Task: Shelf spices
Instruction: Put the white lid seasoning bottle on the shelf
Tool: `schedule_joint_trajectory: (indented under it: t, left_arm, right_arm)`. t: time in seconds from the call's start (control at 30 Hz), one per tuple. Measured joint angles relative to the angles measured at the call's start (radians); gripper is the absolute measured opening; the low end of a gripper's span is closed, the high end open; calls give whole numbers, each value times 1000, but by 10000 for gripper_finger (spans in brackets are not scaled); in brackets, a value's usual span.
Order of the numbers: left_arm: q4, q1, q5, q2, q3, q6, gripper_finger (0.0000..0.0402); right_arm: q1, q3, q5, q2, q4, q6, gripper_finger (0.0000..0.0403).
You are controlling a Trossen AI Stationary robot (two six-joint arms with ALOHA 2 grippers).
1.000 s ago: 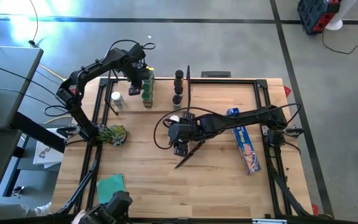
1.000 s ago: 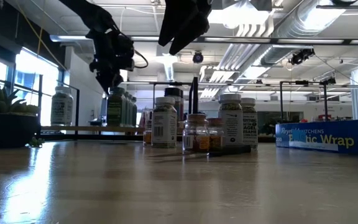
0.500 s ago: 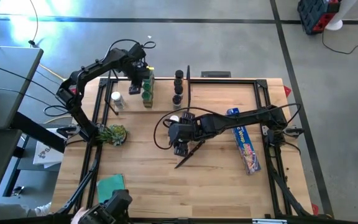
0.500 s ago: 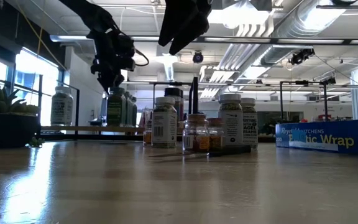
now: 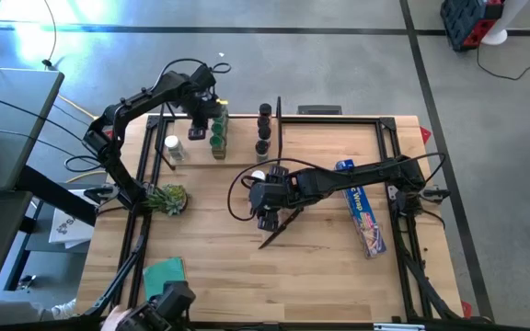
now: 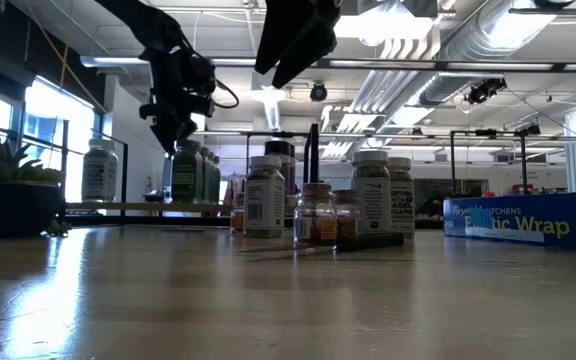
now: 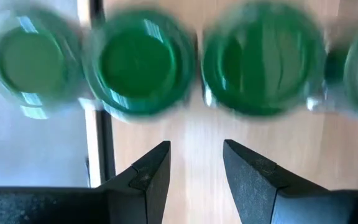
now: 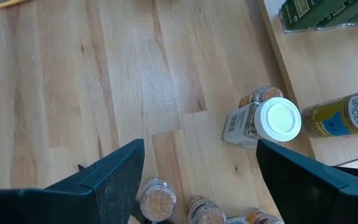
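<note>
1. Spices: small cylinder jars. Green-capped jars (image 5: 217, 136) stand in a short row on the shelf (image 5: 221, 152), a pale plank at the table's (image 5: 320, 276) far left; a white-capped jar (image 5: 172, 145) stands alone at 9 o'clock of that row. Black-capped jars (image 5: 263, 129) stand in a row on the shelf's right end by a thin black rod (image 5: 279, 129).
2. In the low view the clear jars with brownish fill (image 6: 316, 224) stand in front of taller labelled ones.
3. Left gripper (image 5: 201, 118) hangs just above the green caps' far end (at 11 o'clock of the row); its wrist view shows the green lids (image 7: 138, 62) right past the fingertips (image 7: 157, 163).
4. Left fingers stand partly apart, holding nothing, touching nothing.
5. Right gripper (image 5: 267, 213) hovers at table centre, at 6 o'clock of the black-capped row, above a white-capped jar standing upright.
6. Right fingers (image 8: 120, 171) spread wide, empty.
7. Blue wrap box (image 5: 364, 216) lies at 3 o'clock of the right gripper, well apart.
</note>
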Motion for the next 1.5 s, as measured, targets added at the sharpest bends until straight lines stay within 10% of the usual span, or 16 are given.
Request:
schedule_joint_trajectory:
  t: [0.53, 0.83, 1.2, 1.5]
  left_arm:
    - [-147, -72, -103, -34, -99, -143, 145]
    - [-190, -159, -104, -363, -150, -282, 145]
    - [-91, -369, 378, -767, -150, -651, 145]
    - [490, -670, 399, -1056, -400, -923, 145]
  right_arm:
    - [12, 0, -11, 0, -2, 28, 304]
    - [50, 0, -4, -10, 7, 21, 304]
    - [107, 0, 168, -11, 208, 37, 304]
    - [106, 89, 172, -12, 235, 55, 304]
